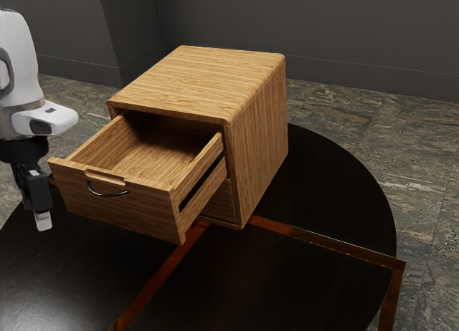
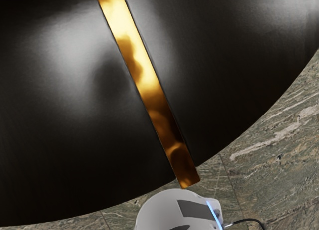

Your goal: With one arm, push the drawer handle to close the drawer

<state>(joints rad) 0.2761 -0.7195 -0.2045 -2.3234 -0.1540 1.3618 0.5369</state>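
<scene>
Drawer (image 1: 147, 165), open, extending well out of the upper bay of a wood-grained cabinet (image 1: 190, 80). Its front panel (image 1: 136, 215) bears a dark, curved handle (image 1: 107, 195), set below a shallow notch in the upper edge; the bottom and the inner sides are exposed. A lower front (image 1: 226, 202) lies beneath, within the cabinet frame. The cabinet stands on a round, glossy black table (image 1: 326, 202) inlaid with copper-coloured strips (image 1: 308, 239).

At the exterior view's left, the white arm (image 1: 18, 66) carries a black gripper (image 1: 44, 221), directed downward near the end of the front panel and apart from the handle. How far the gripper is open cannot be determined, nor whether it has hold of anything; contact with the panel is likewise indeterminate.

Wrist view: one inlaid strip crosses the table and ends at its curved rim. Beyond the rim lie the veined stone floor (image 2: 284, 140) and the arm's rounded base (image 2: 164, 210), with a blue light line and a black cable (image 2: 249, 220).
</scene>
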